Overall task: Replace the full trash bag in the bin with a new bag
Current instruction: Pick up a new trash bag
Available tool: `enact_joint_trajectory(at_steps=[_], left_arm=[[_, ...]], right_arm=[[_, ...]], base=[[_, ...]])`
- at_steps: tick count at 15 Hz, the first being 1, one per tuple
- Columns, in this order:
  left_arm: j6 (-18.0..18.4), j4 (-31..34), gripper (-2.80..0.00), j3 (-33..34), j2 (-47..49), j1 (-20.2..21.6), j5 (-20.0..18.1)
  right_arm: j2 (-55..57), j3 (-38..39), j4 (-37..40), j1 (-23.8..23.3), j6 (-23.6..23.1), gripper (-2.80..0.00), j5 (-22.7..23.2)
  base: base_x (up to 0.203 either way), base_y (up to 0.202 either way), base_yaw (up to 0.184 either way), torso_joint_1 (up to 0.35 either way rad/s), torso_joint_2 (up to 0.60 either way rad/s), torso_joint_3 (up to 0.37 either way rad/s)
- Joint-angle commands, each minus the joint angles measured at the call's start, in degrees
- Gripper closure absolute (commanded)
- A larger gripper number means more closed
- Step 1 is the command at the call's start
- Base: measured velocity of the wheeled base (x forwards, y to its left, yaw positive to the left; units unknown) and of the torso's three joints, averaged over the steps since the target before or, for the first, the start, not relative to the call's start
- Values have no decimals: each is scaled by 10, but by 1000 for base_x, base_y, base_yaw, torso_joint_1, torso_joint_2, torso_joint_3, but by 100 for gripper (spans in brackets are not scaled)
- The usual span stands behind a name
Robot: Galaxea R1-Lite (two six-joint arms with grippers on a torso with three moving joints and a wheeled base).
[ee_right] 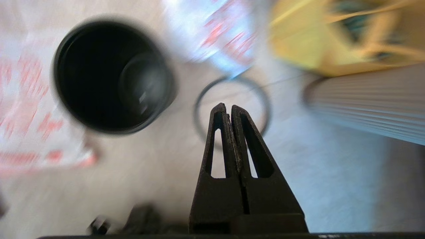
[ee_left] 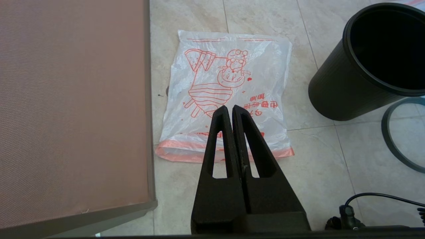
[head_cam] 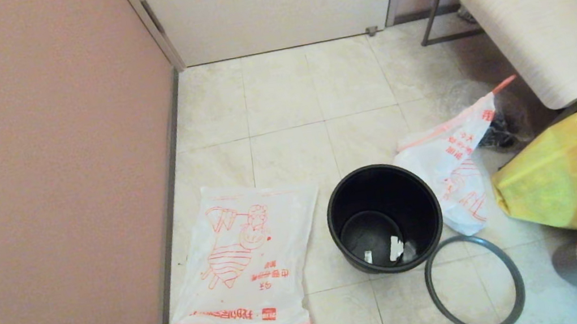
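Your bin (head_cam: 384, 218) stands bare on the floor, with only a couple of pale scraps at its bottom. The full trash bag (head_cam: 453, 171) is already out, slumped just beyond the bin on its right and leaning toward the yellow tote (head_cam: 570, 171). The grey hoop (head_cam: 475, 283) lies flat on the floor just at the bin's near right.

What the coming move turns on, as I judge it, is the new bag (head_cam: 243, 260). It lies flat on the floor to the bin's left, near the wall, its long axis running away from you and its pink-orange band at the near end. That puts it on your left arm's side: the left claw (ee_left: 229, 108) hangs directly over it, tips pressed together with nothing between them. The right claw (ee_right: 225, 106) is likewise closed and empty, poised above the hoop, with the bin lying between it and the new bag.
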Motion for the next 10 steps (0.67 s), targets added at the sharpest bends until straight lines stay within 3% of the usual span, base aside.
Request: enact_joint_trajectory(at_steps=[1, 5, 8, 10], left_arm=[[1, 0, 0, 0, 1, 0, 0], [0, 0, 0, 0, 1, 0, 0], [0, 0, 0, 0, 1, 0, 0], [0, 0, 0, 0, 1, 0, 0]], right_arm=[[-152, 56, -9, -42, -14, 0, -13], [-329, 146, -24, -133, -112, 0, -20], [-398, 253, -86, -146, -209, 0, 7], [-436, 326, -126, -147, -239, 0, 58]], base=[[0, 0, 0, 0, 0, 0], [0, 0, 0, 0, 0, 0], [0, 0, 0, 0, 0, 0], [0, 0, 0, 0, 0, 0]])
